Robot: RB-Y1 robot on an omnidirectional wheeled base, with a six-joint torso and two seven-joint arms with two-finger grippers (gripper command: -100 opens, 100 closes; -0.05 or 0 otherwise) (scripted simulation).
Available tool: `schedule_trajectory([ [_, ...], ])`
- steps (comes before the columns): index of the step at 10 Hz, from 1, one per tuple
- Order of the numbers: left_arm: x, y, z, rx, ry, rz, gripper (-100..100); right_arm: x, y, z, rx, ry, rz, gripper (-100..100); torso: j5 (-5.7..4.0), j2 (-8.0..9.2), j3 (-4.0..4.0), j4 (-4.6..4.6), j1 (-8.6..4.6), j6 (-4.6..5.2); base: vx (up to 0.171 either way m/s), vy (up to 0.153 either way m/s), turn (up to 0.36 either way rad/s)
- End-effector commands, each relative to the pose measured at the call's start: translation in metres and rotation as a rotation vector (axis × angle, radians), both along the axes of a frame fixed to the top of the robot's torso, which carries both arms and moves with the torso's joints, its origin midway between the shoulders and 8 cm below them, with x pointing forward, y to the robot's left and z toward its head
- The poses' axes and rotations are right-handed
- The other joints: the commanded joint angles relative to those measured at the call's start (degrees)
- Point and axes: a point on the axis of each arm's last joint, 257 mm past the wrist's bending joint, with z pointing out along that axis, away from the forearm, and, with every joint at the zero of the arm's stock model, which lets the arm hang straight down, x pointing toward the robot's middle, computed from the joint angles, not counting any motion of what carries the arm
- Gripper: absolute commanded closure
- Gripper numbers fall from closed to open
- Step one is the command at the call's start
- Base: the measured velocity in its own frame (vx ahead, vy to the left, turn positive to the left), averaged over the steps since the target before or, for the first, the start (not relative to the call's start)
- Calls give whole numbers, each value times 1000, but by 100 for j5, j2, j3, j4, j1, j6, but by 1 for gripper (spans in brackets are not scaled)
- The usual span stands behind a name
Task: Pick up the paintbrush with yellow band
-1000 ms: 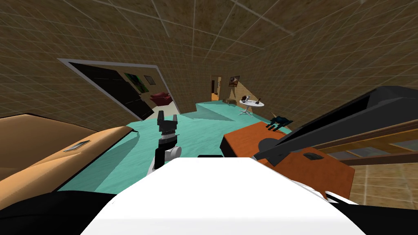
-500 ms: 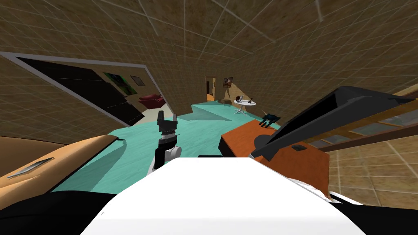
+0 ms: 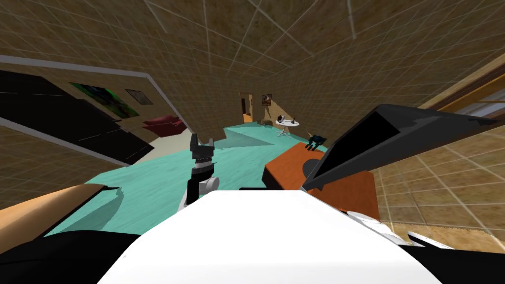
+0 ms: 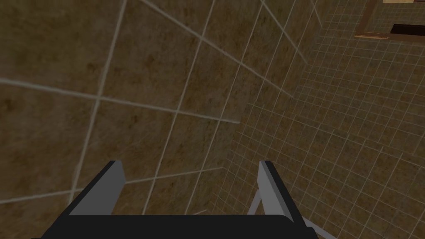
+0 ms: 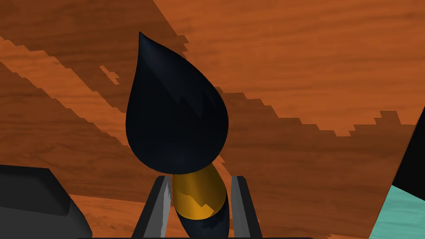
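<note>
In the right wrist view my right gripper [image 5: 201, 179] is shut on the paintbrush [image 5: 178, 116]. Its fingers [image 5: 159, 203] press the sides of the yellow band [image 5: 197, 197], just below the black, drop-shaped bristle head. The brush hangs over an orange wooden top [image 5: 311, 62]. The handle behind the band is visible between the fingers. My left gripper [image 3: 202, 144] is raised over the teal floor in front of my chest, with its fingers open and nothing between them.
An orange wooden desk [image 3: 291, 165] stands to the right with a large tilted black screen [image 3: 375, 140] on it. A dark small object [image 3: 315, 141] sits at its far end. A round white table [image 3: 287, 123] is further back. A tan couch [image 3: 44, 217] lies lower left.
My head view has swung, so the couch, doorway and round table have slid left in the picture. Only my left arm holds the same pose, and the grip on the brush is unchanged.
</note>
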Motion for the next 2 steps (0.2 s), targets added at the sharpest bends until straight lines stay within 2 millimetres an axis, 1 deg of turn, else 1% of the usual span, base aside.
schedule_trajectory([
  [1,0,0,0,0,0,0,0,0,0,0,0,0,0,100,0,0,0,0,0,0,42,15,-57],
  [2,0,0,0,0,0,0,0,-1,0,0,0,2,4,0,-2,15,9,4,-5,-9,7,3,8],
])
